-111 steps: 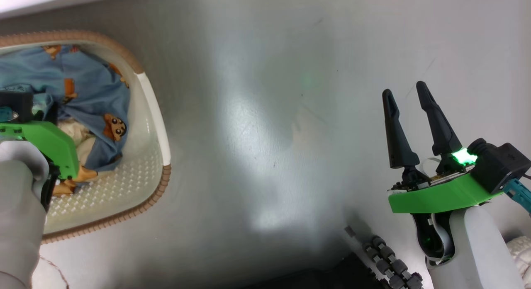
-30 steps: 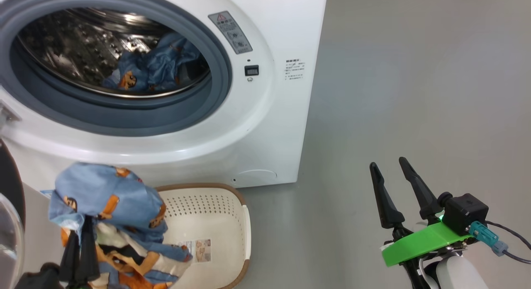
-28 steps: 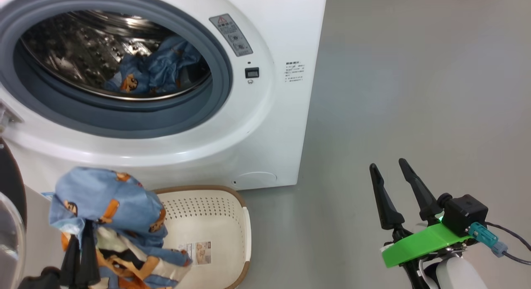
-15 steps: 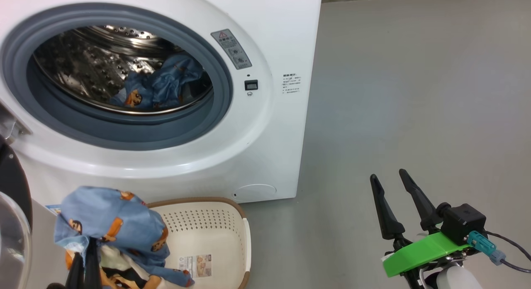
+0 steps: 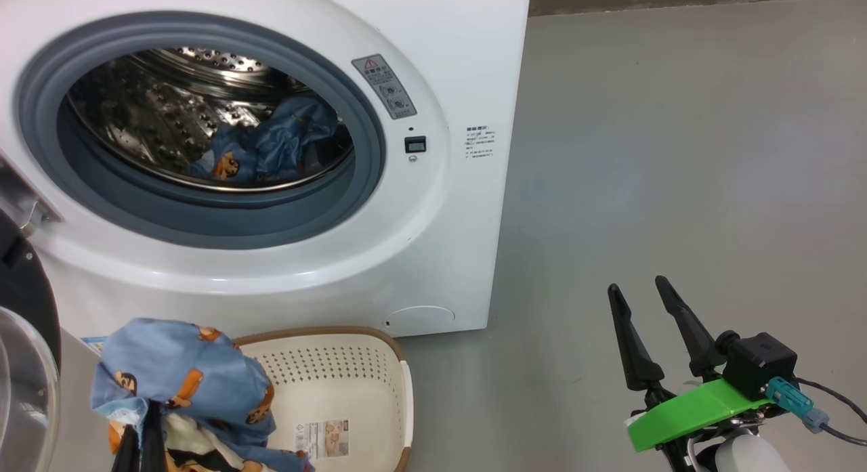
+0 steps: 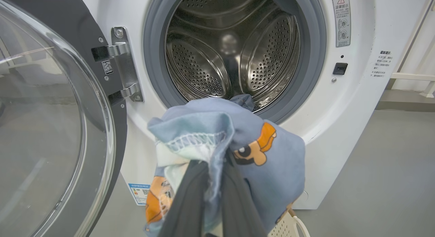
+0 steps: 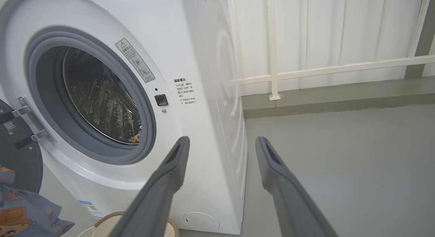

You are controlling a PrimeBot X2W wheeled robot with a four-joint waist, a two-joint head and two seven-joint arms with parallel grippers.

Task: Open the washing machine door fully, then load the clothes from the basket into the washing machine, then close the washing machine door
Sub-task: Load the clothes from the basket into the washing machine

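Observation:
The white washing machine [image 5: 447, 208] stands with its door [image 6: 51, 121] swung wide open to the left on its metal hinge [image 6: 122, 60]. One blue bear-print garment [image 5: 271, 147] lies inside the steel drum. My left gripper [image 5: 143, 418] is shut on another bundle of the clothes [image 6: 238, 141], holding it up in front of the drum opening, above the left part of the basket [image 5: 352, 377]. The rest of the basket shows a bare bottom with a paper label. My right gripper [image 5: 637, 286] hovers open and empty over the floor, right of the machine; its fingers [image 7: 170, 175] point toward the machine's front corner.
Grey floor stretches to the right of the machine. A white railing and wall [image 7: 323, 67] run behind it. The open door's glass bowl [image 5: 20, 391] bulges close to my left arm. A blue energy sticker [image 6: 138, 192] sits low on the machine's front.
My left gripper has lifted a garment out of the basket, and the head camera has swung up to face the machine. Over the last second the view shifted slightly. The right gripper stays open.

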